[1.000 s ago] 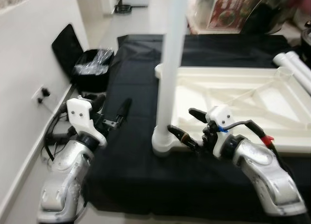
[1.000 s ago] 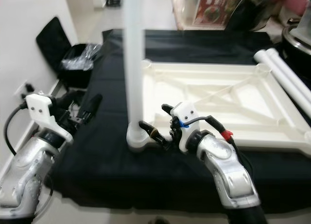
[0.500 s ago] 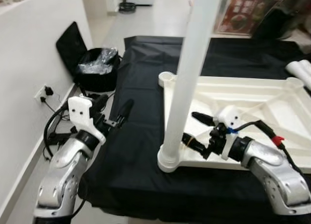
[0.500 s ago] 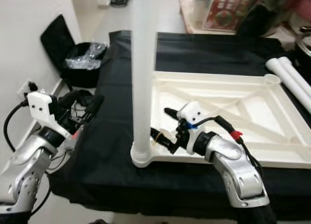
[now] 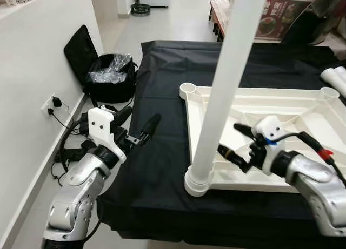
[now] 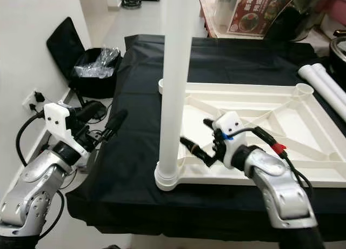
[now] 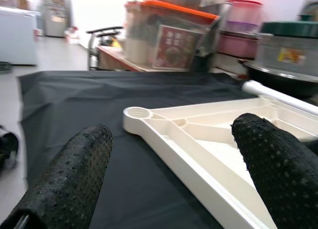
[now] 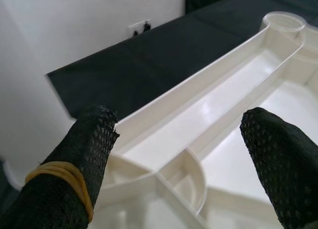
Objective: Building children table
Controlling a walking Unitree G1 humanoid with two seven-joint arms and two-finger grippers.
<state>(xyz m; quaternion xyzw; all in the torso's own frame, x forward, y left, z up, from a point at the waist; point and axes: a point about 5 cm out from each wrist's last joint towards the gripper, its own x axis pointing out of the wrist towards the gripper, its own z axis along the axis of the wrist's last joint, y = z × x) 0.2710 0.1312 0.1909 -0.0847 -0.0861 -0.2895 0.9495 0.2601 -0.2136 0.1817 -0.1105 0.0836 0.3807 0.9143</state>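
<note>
The right gripper (image 5: pixel 233 143) hangs with its two black fingers spread apart, gripping nothing, just above the near rail of the upturned white tabletop (image 5: pixel 303 106); one finger wears a yellow rubber band (image 8: pixel 59 170). From it, at about 9 o'clock and just beside, a white table leg (image 5: pixel 224 87) stands upright in the near-left corner socket (image 5: pixel 198 182) of the tabletop, rising out of the top of the picture. The tabletop lies ribbed side up on a black cloth (image 5: pixel 157 98) spread over a table. Off at 3 o'clock two more white legs (image 6: pixel 319 79) lie on the cloth past the far-right corner. The left gripper (image 5: pixel 138 127) is released too, fingers parted, held over the cloth's left edge, well apart from the tabletop. Beyond it at 11 o'clock sits a black bag (image 5: pixel 108 79) against the white wall, with a plugged wall socket (image 5: pixel 52 104) nearby.
</note>
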